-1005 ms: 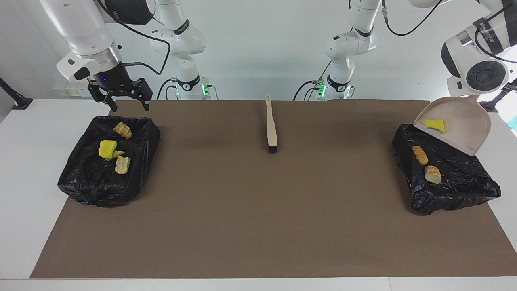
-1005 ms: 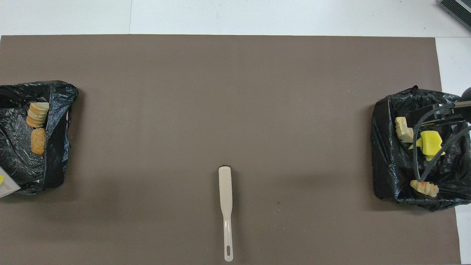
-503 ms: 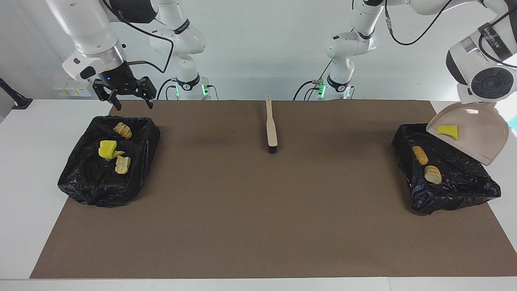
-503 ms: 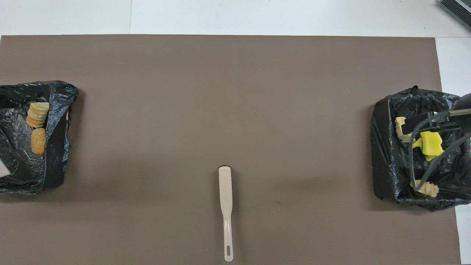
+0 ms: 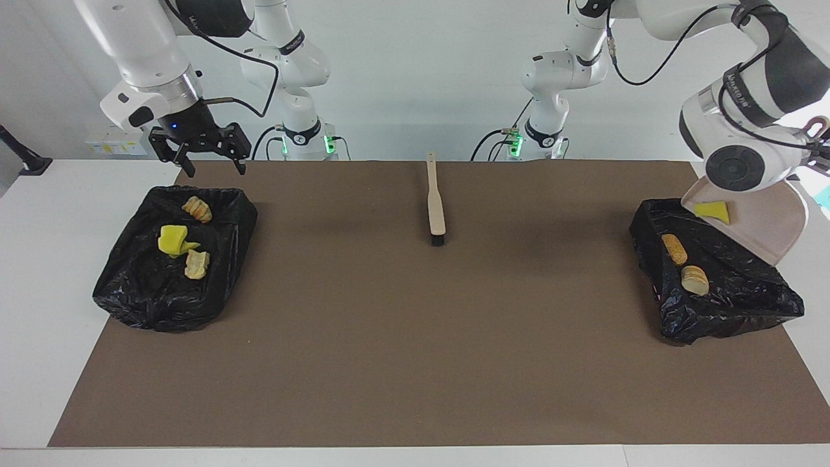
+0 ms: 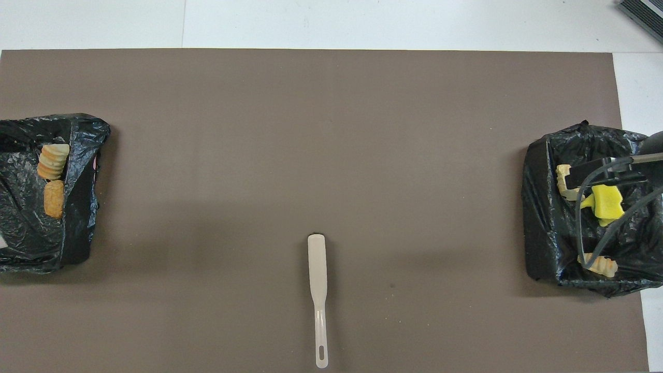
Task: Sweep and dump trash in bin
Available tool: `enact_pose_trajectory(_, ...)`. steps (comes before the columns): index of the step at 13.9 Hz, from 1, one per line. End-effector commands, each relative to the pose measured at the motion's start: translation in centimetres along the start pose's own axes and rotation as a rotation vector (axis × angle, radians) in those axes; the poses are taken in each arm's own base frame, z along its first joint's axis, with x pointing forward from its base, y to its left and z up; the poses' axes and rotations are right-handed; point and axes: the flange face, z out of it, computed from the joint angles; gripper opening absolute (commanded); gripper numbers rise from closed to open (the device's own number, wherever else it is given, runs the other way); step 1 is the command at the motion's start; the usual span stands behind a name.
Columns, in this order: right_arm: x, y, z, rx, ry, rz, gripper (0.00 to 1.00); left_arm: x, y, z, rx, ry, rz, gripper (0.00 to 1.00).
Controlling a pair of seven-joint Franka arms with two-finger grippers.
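Resting at the low lip of the tilted beige dustpan [image 5: 771, 224], one yellow-green sponge scrap [image 5: 712, 210] sits at the right edge of the facing view, just over the black-lined bin [image 5: 746, 292] below it. Two tan-to-orange lumps [image 5: 684, 263] already lie inside that bin. At the left of the same view, the second black-lined bin [image 5: 136, 292] holds a yellow-green scrap [image 5: 174, 240] and two pale bread-like lumps [image 5: 196, 237].

The dustpan hangs slanted from the left arm's wrist at the upper right of the facing view, lip down toward the bin; the left gripper itself is hidden by the wrist and pan, closed on the dustpan's handle. In the overhead view only a sliver of the pan shows at the left edge.

The right gripper [image 5: 209, 170] hangs at the upper left of the facing view, over the edge of the second bin, its fingers spread apart and holding nothing.

The brush [image 5: 435, 202] lies flat on the brown mat [image 5: 415, 363] at top centre of the facing view, bristles pointing down-frame, untouched by either arm.
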Motion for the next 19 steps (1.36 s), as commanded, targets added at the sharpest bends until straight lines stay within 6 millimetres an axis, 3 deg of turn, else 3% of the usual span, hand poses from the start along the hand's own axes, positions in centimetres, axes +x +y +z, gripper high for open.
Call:
enact_pose_trajectory(1,-0.4,0.4,-0.1,-0.004,0.007,0.031,1.0,0.5,-0.2,-0.6,-0.038,-0.037,0.002,0.0)
enact_pose_trajectory(3,-0.7,1.2,-0.1,-0.001,-0.002,0.043,1.0,2.9,1.2,-2.0,-0.072,-0.068,-0.073,0.0)
enact_pose_trajectory(4,-0.6,1.1,-0.1,0.0,0.001,0.042,1.0,2.9,1.0,-1.4,-0.084,-0.07,-0.085,0.0)
enact_pose_trajectory(6,-0.5,0.5,-0.1,0.0,0.0,0.031,1.0,1.4,-0.8,-0.4,-0.093,-0.105,-0.123,0.0)
enact_pose_trajectory(8,-0.6,0.4,-0.1,0.001,0.001,0.029,1.0,0.8,-1.3,-0.3,-0.08,-0.121,-0.123,0.0)
enact_pose_trajectory(10,-0.5,0.5,-0.1,0.001,0.0,0.031,1.0,-2.0,-1.7,-0.9,-0.058,-0.101,-0.093,0.0)
enact_pose_trajectory(14,-0.6,0.4,-0.1,0.001,0.001,0.029,1.0,-6.8,-2.0,-0.8,-0.137,0.199,-0.132,0.0)
enact_pose_trajectory(16,-0.6,0.4,-0.1,0.001,0.001,0.029,1.0,-6.5,-1.0,-1.3,-0.192,0.308,-0.173,0.0)
enact_pose_trajectory(17,-0.6,0.4,-0.1,0.001,0.001,0.029,1.0,-5.6,-0.3,-2.3,-0.226,0.359,-0.199,0.0)
enact_pose_trajectory(19,-0.6,0.4,-0.1,0.001,0.001,0.029,1.0,-5.8,1.5,-3.9,-0.263,0.446,-0.222,0.0)
